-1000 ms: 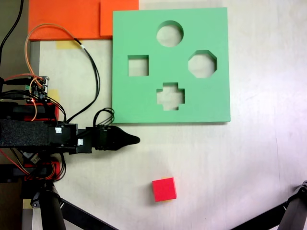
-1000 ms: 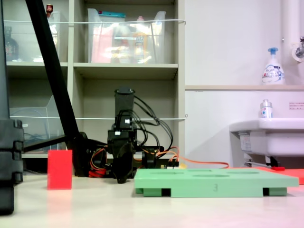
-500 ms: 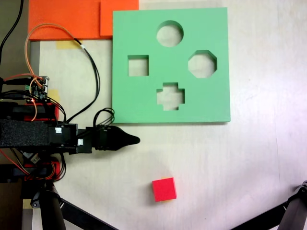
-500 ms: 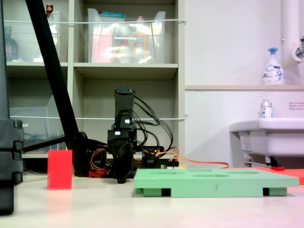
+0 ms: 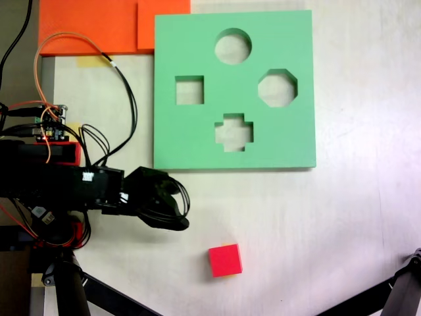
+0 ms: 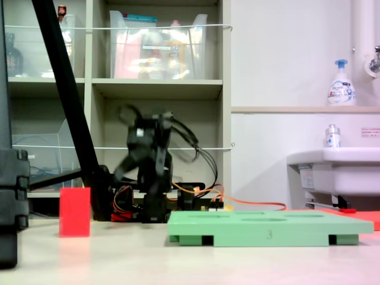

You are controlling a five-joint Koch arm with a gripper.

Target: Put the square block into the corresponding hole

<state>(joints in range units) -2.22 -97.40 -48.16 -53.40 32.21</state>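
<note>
Since a second ago, the arm has swung its end effector [image 5: 172, 212] toward the red square block [image 5: 225, 260], blurring in both exterior views; whether its jaws are spread cannot be told. Largest, the green foam board [image 5: 283, 138] lies flat on the worktop [image 5: 342, 224], its square hole [image 5: 189, 90] empty. The cube sits well apart below it. A fast, low approach could knock the cube away.
</note>
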